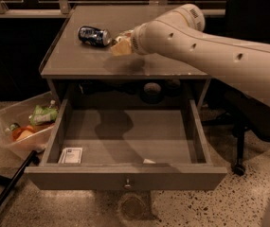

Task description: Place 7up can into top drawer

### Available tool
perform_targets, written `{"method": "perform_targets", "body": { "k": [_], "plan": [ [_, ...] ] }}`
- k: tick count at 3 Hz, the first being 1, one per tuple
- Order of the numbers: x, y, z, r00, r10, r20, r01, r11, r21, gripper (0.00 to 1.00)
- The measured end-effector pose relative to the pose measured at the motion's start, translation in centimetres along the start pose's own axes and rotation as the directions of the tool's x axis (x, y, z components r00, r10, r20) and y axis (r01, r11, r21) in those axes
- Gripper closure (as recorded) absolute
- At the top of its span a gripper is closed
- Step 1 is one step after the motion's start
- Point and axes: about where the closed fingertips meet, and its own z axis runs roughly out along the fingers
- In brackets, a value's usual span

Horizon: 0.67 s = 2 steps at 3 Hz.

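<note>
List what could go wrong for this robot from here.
1. The gripper sits over the tabletop beside the dark blue can; it might knock or grab that, as the 7up can is not plainly visible.
2. The top drawer stands open below; a can released early could hit its front panel.

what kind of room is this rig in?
Probably an office or lab corner: a grey cabinet with its top drawer pulled open, a wheeled chair on speckled floor, a clear bin of snacks. The gripper is over the cabinet top, beside a dark blue can.
</note>
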Motion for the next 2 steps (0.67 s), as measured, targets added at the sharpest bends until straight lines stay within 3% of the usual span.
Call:
{"method": "perform_targets", "body": {
  "k": [1,2],
  "plan": [
    [1.2,-0.2,-3.6,1.0,0.003,-0.014,-0.003,0.999,-0.044,1.0],
    [3.9,-0.6,-6.5,0.996,0.01,-0.084,-0.02,0.9928,-0.118,1.0]
  ]
}}
